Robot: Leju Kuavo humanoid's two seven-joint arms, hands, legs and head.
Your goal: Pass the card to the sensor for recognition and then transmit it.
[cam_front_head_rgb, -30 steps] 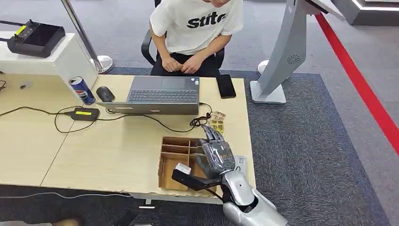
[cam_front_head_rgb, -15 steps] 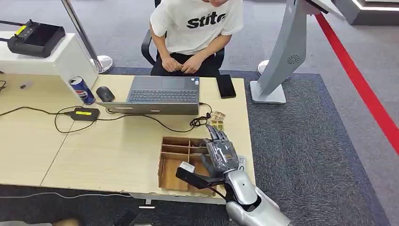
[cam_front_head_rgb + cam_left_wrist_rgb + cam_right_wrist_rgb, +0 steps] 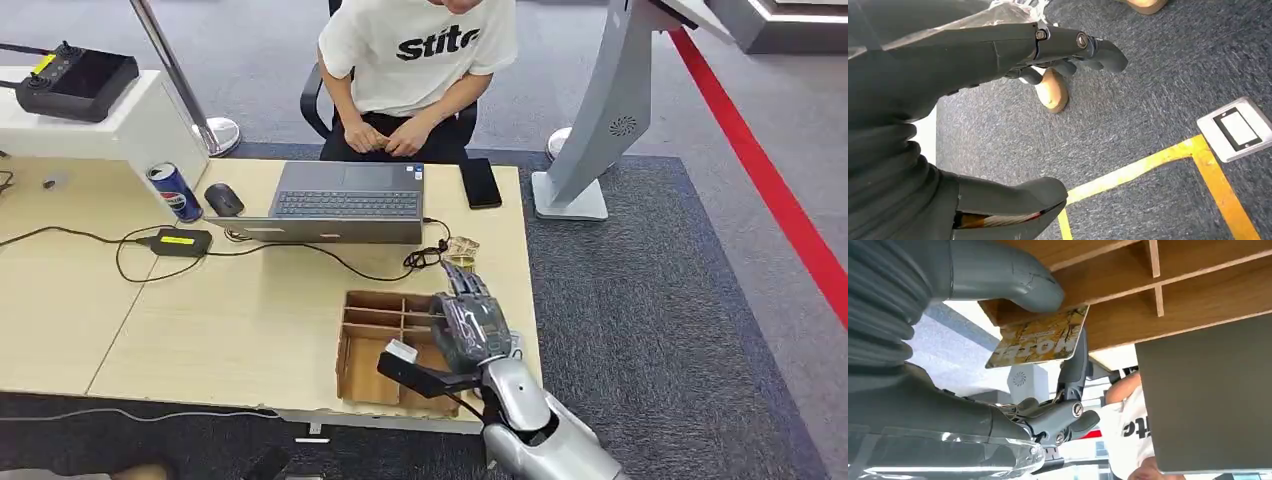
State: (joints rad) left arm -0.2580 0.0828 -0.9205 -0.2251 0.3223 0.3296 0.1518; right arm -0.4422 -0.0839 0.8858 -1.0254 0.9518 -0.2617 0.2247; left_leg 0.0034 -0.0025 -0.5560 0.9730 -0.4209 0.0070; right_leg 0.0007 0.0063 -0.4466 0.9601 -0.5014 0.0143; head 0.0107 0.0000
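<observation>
glossy yellow card (image 3: 1040, 338) pinched by right hand (image 3: 468, 335) over slatted wooden tray (image 3: 370, 325)

I see a light wooden table (image 3: 90, 310) at left on dark grey carpet (image 3: 650, 300). A red floor stripe (image 3: 775, 205) runs down the upper right. A grey kiosk stand (image 3: 600, 120) stands beyond the table. Lighting is even.

At lower centre of the head view, the right hand (image 3: 468, 335) covers part of the wooden organizer (image 3: 375, 340). The card (image 3: 400, 351) appears too small to read. The person (image 3: 415, 60) is cropped by the top edge.
</observation>
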